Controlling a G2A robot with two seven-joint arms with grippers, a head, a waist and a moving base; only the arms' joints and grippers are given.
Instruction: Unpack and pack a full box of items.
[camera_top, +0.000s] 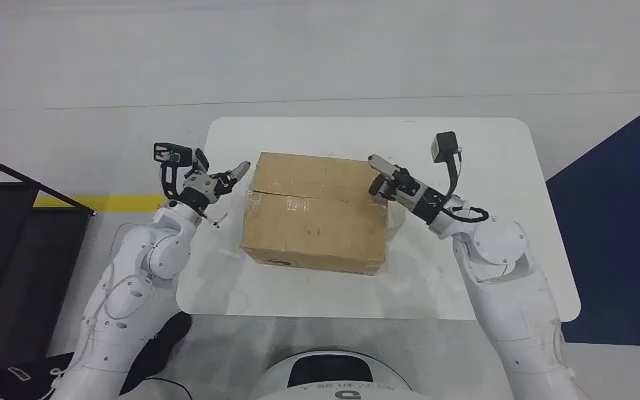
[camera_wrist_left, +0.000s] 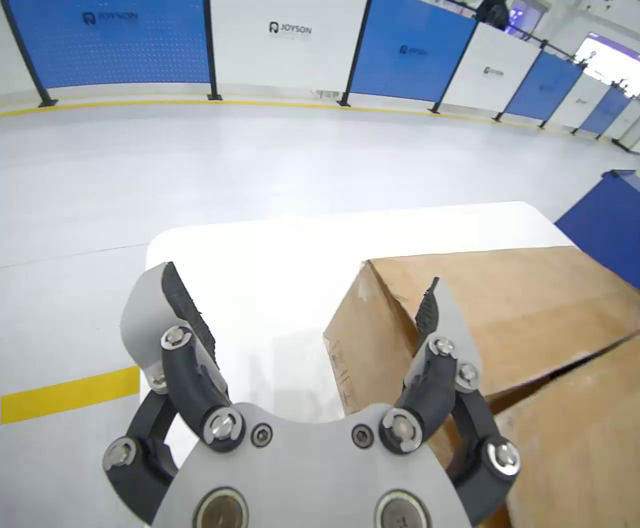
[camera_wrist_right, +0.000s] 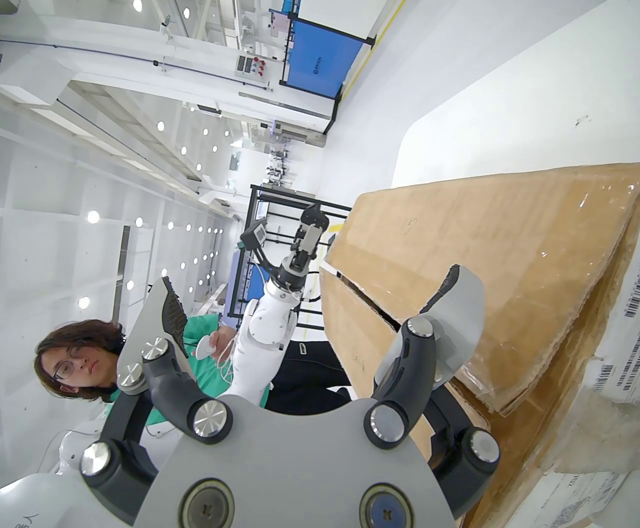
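Jaws of left gripper (camera_wrist_left: 300, 280) and right gripper (camera_wrist_right: 312, 280) spread wide, holding nothing. Their fingers (camera_wrist_left: 140, 320) are curved grey metal faced with black ribbed pads (camera_wrist_left: 187, 306). Left gripper sits at the left end of the box (camera_top: 315, 210), right gripper at its right end, only the right one partly over the top edge; contact cannot be judged. The box is rectangular brown corrugated cardboard, flaps closed along a centre seam, mid-way on a white, round-cornered table (camera_top: 480, 150).
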